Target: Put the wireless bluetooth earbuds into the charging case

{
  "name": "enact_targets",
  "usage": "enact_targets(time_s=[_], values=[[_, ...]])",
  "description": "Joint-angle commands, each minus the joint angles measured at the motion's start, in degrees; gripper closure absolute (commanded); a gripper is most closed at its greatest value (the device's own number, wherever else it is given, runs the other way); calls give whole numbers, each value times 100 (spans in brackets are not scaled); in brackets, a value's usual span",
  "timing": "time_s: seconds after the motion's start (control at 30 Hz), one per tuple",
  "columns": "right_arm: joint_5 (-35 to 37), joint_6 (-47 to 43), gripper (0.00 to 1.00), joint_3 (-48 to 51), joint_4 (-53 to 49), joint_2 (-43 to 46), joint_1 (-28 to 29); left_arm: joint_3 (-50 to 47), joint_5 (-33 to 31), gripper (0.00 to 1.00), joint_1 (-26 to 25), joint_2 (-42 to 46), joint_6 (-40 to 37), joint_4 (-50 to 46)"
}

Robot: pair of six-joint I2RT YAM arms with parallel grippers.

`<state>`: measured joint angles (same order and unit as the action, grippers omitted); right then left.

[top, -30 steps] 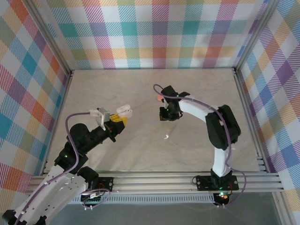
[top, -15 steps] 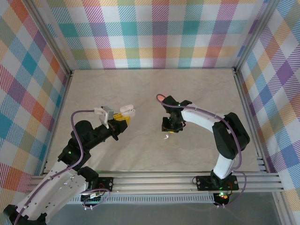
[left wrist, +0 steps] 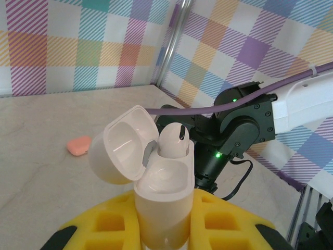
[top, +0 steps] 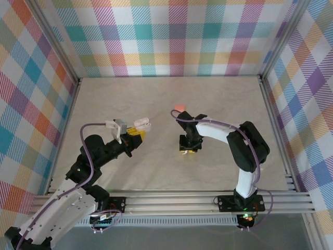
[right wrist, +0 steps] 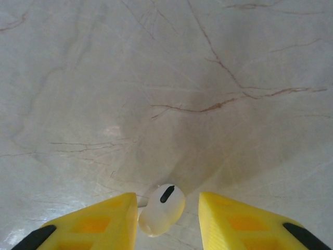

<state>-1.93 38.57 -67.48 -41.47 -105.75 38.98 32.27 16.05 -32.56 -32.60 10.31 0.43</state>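
Note:
My left gripper [left wrist: 161,221] is shut on the base of a white charging case [left wrist: 162,198], held upright above the table with its lid swung open to the left. One white earbud [left wrist: 173,140] sits in the case's far socket and the near socket is bare. From above, the case [top: 141,124] sticks out past the yellow fingers [top: 135,134]. My right gripper [right wrist: 167,202] points down at the table, open, with a second white earbud [right wrist: 162,209] lying between its yellow fingers, close against the left one and apart from the right one. From above, the right gripper [top: 189,147] is at mid-table.
A salmon-pink closed case [top: 179,108] lies on the marble table behind the right arm, and the left wrist view shows this pink case [left wrist: 79,145] too. Plaid walls and metal rails [top: 270,114] bound the table. The right arm's purple cable [left wrist: 208,107] runs behind the held case.
The right gripper has moved from beside the pink case toward the near side and down over the white earbud on the table. The left arm shifted slightly, still holding the case.

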Motion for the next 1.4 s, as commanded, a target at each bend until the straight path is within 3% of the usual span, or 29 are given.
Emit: enact_targets(time_s=[0.0, 0.23, 0.4, 0.63, 0.97, 1.2, 1.37], values=[[83, 22, 67, -66, -152, -123, 40, -59, 125, 100, -46, 78, 76, 322], [-168, -29, 85, -29, 96, 47, 39, -54, 135, 100, -48, 10, 82, 357], [-536, -273, 90, 103, 741, 231, 39, -59, 152, 100, -45, -70, 119, 420], [-752, -1474, 94, 317, 2004, 83, 39, -89, 137, 100, -47, -115, 172, 405], [-1205, -2174, 91, 687, 3303, -337, 34, 11, 170, 100, -48, -466, 244, 526], [-1116, -2223, 77, 1199, 3320, -80, -60, 42, 99, 100, -49, -608, 189, 588], [-1008, -2272, 74, 1404, 3183, 324, -214, 84, 171, 100, -49, -685, 252, 628]])
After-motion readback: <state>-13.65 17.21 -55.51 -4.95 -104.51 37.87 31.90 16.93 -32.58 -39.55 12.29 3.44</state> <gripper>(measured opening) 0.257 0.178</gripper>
